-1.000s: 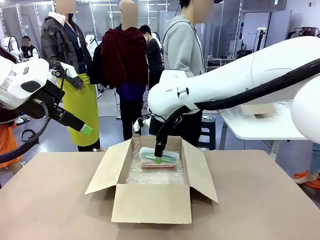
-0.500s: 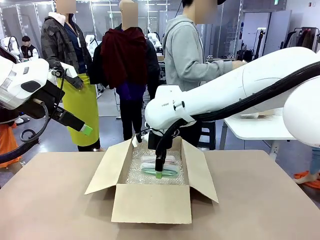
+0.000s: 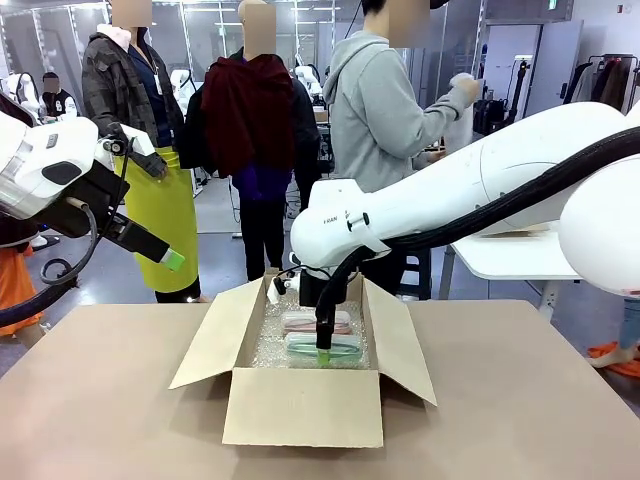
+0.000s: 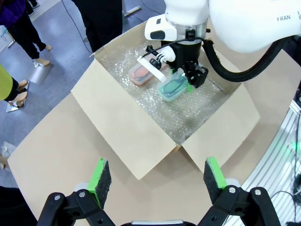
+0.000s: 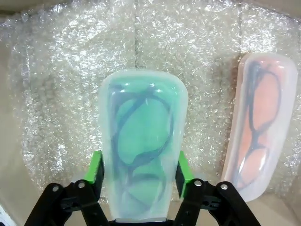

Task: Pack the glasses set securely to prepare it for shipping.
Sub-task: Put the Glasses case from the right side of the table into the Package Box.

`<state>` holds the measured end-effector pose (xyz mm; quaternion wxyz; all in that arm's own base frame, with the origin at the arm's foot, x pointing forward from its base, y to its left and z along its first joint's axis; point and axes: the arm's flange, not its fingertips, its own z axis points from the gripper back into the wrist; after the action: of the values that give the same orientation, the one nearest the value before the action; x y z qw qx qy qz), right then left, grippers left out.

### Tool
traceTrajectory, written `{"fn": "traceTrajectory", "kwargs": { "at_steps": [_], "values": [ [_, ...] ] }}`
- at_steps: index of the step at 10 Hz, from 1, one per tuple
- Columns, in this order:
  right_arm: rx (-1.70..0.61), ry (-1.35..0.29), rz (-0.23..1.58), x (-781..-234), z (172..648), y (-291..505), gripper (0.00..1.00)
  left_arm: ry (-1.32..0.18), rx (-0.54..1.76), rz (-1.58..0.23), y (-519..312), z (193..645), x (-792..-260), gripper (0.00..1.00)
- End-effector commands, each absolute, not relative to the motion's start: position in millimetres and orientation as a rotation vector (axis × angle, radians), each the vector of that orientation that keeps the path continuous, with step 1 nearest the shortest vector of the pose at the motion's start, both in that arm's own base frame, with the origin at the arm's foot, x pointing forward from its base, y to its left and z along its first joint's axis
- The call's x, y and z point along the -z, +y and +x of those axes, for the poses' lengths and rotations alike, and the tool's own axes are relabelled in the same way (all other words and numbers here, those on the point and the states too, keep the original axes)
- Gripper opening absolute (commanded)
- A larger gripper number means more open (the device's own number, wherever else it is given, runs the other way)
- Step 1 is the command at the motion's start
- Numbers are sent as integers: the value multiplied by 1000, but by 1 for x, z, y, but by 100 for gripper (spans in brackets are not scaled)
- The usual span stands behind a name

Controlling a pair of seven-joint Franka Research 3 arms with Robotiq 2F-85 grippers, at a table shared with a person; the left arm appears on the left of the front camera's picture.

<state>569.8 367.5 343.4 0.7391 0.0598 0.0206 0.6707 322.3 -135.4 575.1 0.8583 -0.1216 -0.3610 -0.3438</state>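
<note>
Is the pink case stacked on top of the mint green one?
No, the pink case and the mint green case lie side by side on the bubble wrap, apart.

White rounded right arm [image 3: 480,180], thick black cable [image 3: 560,177] along it, black left tool [image 4: 156,172], green pads [image 4: 100,176]

Low in the centre of the right wrist view, the mint green glasses case [image 5: 141,141] was translucent, dark frames showing through; the pale pink glasses case [image 5: 261,127] at right likewise. The bubble wrap [image 5: 61,94] was clear, dotted with bubbles, and the cardboard box [image 3: 300,405] plain brown. My right gripper [image 5: 139,170] and left gripper [image 4: 156,179] were black with green pads [image 4: 100,181].
</note>
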Motion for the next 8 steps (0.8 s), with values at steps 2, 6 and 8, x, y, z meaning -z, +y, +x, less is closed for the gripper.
{"fn": "traceTrajectory", "kwargs": {
  "at_steps": [2, 6, 8],
  "values": [
    [-1498, 61, 130, -345, 566, 363, 100, -765, 728, -257, -133, 323, -576, 100],
    [-1495, 40, 136, -348, 566, 361, 100, -765, 728, -257, -133, 323, -576, 100],
    [-1475, 50, 132, -344, 571, 364, 100, -765, 728, -257, -133, 323, -576, 100]
  ]
}}
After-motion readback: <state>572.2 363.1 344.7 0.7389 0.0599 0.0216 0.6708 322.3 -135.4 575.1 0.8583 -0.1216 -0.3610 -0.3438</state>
